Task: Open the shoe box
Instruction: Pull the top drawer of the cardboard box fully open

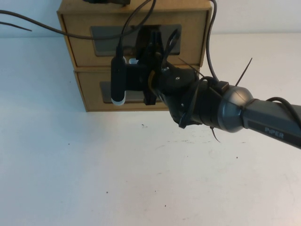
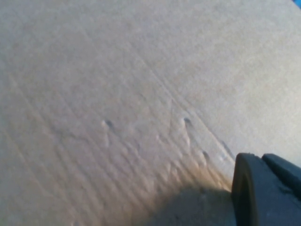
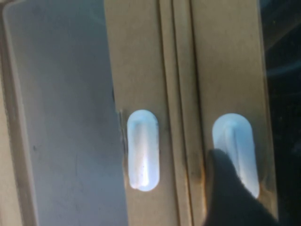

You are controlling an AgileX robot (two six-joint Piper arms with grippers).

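Right gripper (image 1: pixel 153 44) at the stacked boxes' (image 1: pixel 84 28) fronts — its wrist (image 1: pixel 178 89) and a cable (image 1: pixel 66 33) cross them. Left gripper (image 2: pixel 263 188) over cardboard (image 2: pixel 117 94) — neither claw's state can be told.

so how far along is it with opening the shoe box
Done: nothing opened yet, as both stacked shoe boxes look shut, fronts flush. In hand: the right gripper is up at the box fronts, right by a white handle in its wrist view. The left gripper sits close against plain cardboard. Left: take hold of the handle and pull the box open.
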